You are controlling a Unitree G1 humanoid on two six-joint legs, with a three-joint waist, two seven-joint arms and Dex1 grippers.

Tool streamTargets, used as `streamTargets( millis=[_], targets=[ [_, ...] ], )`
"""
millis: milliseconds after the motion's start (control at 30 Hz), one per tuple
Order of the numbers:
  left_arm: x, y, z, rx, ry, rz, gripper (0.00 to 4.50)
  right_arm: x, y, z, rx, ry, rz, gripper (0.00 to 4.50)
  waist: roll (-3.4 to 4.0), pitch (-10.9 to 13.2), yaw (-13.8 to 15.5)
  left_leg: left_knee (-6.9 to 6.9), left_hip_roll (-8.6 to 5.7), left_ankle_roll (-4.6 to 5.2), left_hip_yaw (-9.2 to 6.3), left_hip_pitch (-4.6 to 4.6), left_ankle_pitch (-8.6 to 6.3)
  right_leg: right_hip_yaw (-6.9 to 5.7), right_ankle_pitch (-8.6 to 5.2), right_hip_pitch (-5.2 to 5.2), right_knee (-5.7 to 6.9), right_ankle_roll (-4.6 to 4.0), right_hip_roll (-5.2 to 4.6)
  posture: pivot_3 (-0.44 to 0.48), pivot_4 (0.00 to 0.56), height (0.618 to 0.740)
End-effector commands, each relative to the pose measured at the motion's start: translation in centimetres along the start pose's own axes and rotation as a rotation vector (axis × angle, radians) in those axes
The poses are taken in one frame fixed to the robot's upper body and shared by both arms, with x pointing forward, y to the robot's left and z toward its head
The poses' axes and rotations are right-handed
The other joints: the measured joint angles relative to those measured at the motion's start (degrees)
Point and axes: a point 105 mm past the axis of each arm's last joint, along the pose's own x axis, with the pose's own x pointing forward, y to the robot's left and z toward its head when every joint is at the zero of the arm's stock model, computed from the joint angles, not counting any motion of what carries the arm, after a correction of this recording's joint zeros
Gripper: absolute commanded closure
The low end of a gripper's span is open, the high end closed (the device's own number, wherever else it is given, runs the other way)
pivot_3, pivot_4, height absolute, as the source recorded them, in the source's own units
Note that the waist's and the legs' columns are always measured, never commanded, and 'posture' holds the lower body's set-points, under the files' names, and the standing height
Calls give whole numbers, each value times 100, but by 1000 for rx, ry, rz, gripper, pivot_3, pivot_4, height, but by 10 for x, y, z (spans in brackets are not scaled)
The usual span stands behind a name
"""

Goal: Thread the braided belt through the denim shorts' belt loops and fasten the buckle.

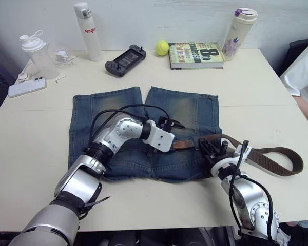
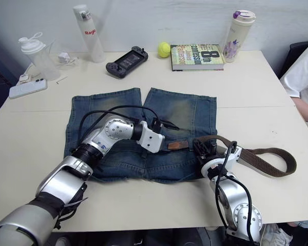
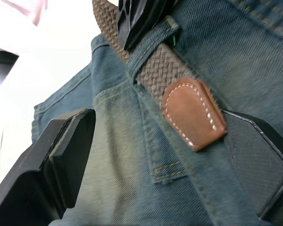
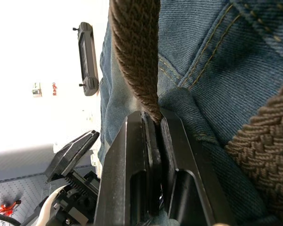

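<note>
The denim shorts lie flat on the table with the waistband nearest me. The braided belt runs along the waistband's right part under a belt loop; its tan leather tip rests near the waistband's middle. My left gripper is open over the waistband, with the tan tip lying against one of its fingers. My right gripper is shut on the belt at the right side of the waistband. The belt's free length curls in a loop on the table to the right. The buckle is hidden.
Along the table's far side stand a white bottle, a game controller, a yellow ball, a book and a tumbler. A shaker bottle and a phone sit far left. A person is at the right edge.
</note>
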Motion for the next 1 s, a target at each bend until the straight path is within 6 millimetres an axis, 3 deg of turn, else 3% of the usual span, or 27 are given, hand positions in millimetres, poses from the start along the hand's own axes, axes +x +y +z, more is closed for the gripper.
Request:
streamTargets(
  millis=[33,333,633,767,900,1000],
  targets=[
    [-6,20,13,43,-69,112,20,-3,15,-1,-13,-8,66,4500,0,0,1,1,0,0,0,-1,0,0,0,0,0,0,-1,0,150,740],
    [-15,23,20,84,-116,145,20,-3,14,-2,-10,-8,65,4500,0,0,-1,2,0,-1,0,0,0,-2,0,0,1,0,-1,0,150,740],
    [-5,12,19,124,-101,78,20,-3,14,-3,-9,-9,68,4500,0,0,-1,2,0,-1,0,0,1,-2,0,0,2,0,0,0,150,740],
    [-2,10,22,140,-112,63,1237,-3,14,-3,-9,-11,66,4500,0,0,-2,3,0,-1,1,0,0,-2,0,0,2,0,0,0,150,740],
    [-4,10,23,153,-119,62,3189,-4,12,-4,-16,-9,58,4500,0,0,0,3,0,-1,1,0,1,-2,0,0,2,0,-1,0,150,740],
    [-7,10,23,162,-115,62,4415,-4,11,-5,-22,-1,51,4500,0,0,-1,3,0,-1,0,0,1,-2,0,0,2,0,-1,0,150,740]
  ],
)
